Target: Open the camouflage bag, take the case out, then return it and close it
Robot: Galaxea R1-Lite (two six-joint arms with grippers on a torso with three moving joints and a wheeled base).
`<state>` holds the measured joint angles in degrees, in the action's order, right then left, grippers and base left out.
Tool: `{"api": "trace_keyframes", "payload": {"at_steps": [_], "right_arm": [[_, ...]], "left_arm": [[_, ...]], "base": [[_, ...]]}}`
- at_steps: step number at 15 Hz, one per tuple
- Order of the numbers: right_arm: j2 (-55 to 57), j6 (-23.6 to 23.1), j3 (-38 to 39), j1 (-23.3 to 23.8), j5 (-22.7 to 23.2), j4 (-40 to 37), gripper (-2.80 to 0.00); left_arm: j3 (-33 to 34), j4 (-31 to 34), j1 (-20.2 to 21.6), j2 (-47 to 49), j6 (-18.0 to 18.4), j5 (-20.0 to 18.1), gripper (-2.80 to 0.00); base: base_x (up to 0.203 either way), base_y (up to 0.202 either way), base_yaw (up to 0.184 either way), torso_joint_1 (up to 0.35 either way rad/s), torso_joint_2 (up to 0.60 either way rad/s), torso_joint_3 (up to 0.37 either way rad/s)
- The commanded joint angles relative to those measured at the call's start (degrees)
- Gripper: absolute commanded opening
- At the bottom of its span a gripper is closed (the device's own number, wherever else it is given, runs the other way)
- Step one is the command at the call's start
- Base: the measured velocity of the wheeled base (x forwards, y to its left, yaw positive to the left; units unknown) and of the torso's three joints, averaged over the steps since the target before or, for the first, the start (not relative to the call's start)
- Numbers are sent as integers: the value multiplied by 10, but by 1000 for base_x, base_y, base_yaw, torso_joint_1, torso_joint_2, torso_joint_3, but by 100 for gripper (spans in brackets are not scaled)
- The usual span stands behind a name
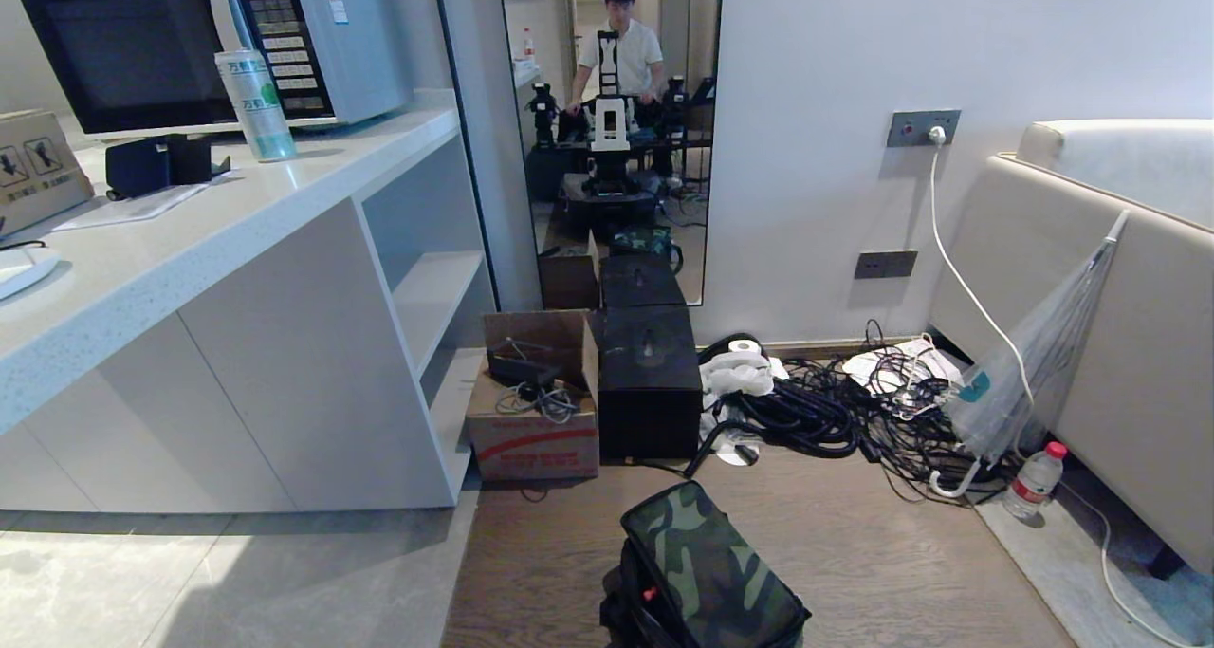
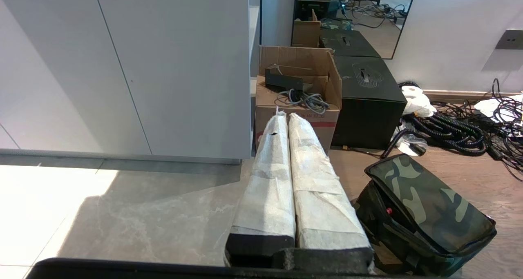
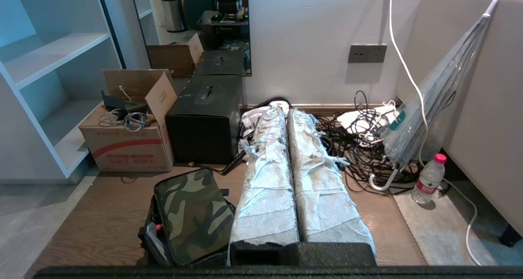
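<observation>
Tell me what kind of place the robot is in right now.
Probably a lived-in apartment or hotel-style room: a microwave on a white counter, a beige sofa, and a wall mirror above a wood floor.

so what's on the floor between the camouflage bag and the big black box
Mostly bare wooden floor. The head view shows the camouflage bag standing apart from the black box, with only the end of a black corrugated hose lying near the box's foot.

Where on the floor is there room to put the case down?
Bare wood floor lies right of the camouflage bag, before the cable tangle. Grey tiles left are free too. Crowded by the wall: cardboard box, black box, cables.
</observation>
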<state>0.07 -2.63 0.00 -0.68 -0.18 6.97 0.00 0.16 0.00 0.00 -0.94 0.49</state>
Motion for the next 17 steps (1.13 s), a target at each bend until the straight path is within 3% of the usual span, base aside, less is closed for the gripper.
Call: {"api": "trace_keyframes", "payload": {"at_steps": [1,17], "right_arm": [[1,0,23,0,0,1,-280],[1,0,23,0,2,1,-280]], "left_arm": [[0,0,0,0,0,0,-280],[0,0,0,0,0,0,-280]], "base": [[0,0,0,0,0,0],[0,0,0,0,0,0]]}}
